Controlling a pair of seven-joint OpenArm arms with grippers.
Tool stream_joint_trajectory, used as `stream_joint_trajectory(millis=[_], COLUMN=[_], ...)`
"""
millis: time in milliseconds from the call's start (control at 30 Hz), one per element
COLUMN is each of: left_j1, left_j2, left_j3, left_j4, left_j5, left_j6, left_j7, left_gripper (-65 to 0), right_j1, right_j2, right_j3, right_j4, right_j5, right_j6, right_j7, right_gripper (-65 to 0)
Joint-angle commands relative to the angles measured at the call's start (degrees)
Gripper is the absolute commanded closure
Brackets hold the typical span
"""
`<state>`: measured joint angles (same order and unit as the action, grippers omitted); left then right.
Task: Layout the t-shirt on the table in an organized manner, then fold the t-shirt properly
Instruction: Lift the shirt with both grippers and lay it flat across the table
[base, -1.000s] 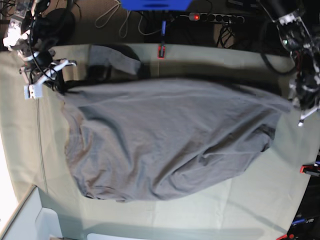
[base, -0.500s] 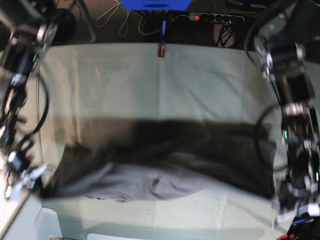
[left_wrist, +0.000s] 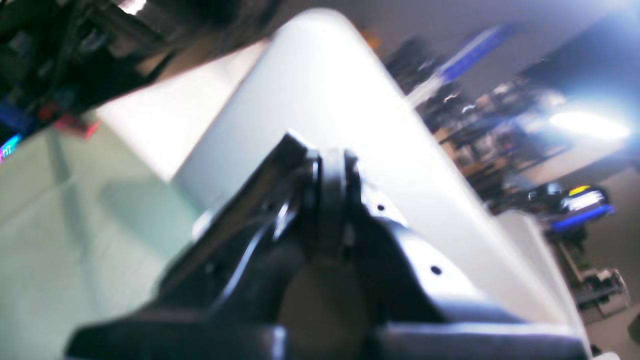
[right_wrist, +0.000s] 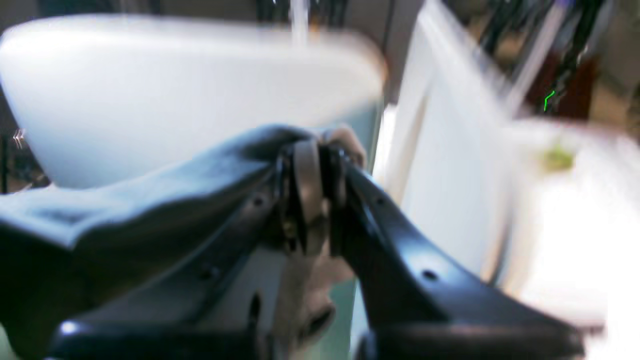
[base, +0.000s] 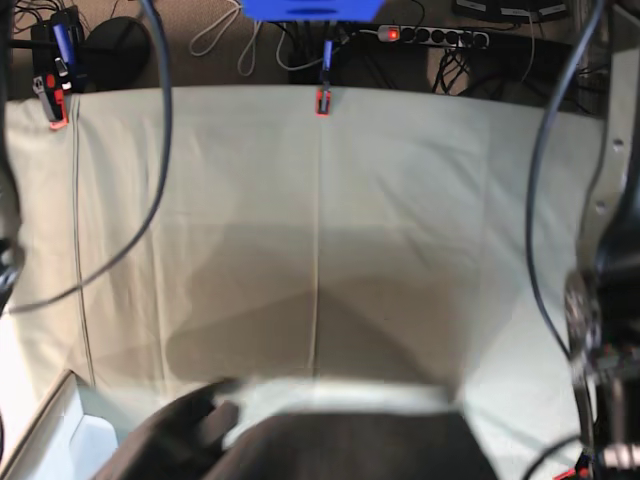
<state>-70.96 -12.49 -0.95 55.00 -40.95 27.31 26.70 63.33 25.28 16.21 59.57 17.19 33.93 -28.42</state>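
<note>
- The worktop (base: 400, 200) fills the base view: pale grey-green cloth, creased, with a straight seam (base: 317, 220) running down its middle and a wide soft shadow across the near half.
- The t-shirt (base: 330, 450) is the dark grey mass at the bottom edge of the base view, blurred. I can't tell whether it is touching the cloth.
- A white bin (base: 60, 445) sits off the worktop's near corner, on the base view's left.
- Beyond the far edge there is brown floor, loose cables (base: 225, 35) and a black power strip (base: 432, 36) with a red light on.
- A red clamp (base: 322, 102) grips the far edge on the seam, and a second clamp (base: 55, 108) is at the far corner.
- My left fingers (left_wrist: 330, 165) are pressed together with a thin fold of the grey shirt pinched between them, and dark fabric hangs below.
- My right fingers (right_wrist: 310, 150) are also closed tight on a fold of the shirt, which drapes off to one side.
- Both wrist views are too smeared to read any lettering.
</note>
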Motion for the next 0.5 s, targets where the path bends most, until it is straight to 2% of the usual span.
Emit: stream_joint_trajectory(millis=[0, 100, 200, 333, 467], left_j1=[-3.7, -4.0, -4.0, 6.2, 19.4], left_j2=[-0.4, -0.4, -0.5, -3.5, -4.0], left_j3=[0.4, 0.8, 0.7, 0.6, 0.6], left_j4=[0.7, 1.0, 3.0, 9.3, 14.4], left_j5=[0.2, 0.0, -0.1, -0.1, -0.2], left_j6=[-0.5, -0.5, -0.5, -0.4, -0.4], left_j7=[-2.2, -2.9, -2.5, -2.4, -2.5], left_gripper=[0.0, 0.0, 0.0, 0.0, 0.0], right_j1=[2.7, 2.3, -2.7, -16.0, -28.7], right_j2=[0.9, 1.9, 2.9, 2.1, -1.6], right_j3=[0.1, 0.4, 0.6, 5.6, 9.0], right_j4=[0.8, 1.0, 1.3, 7.9, 14.3], right_j5=[0.7, 0.7, 1.1, 1.1, 1.1], right_j6=[0.0, 0.0, 0.1, 0.3, 0.4], right_j7=[1.5, 1.5, 1.5, 1.5, 1.7], right_gripper=[0.0, 0.0, 0.0, 0.0, 0.0])
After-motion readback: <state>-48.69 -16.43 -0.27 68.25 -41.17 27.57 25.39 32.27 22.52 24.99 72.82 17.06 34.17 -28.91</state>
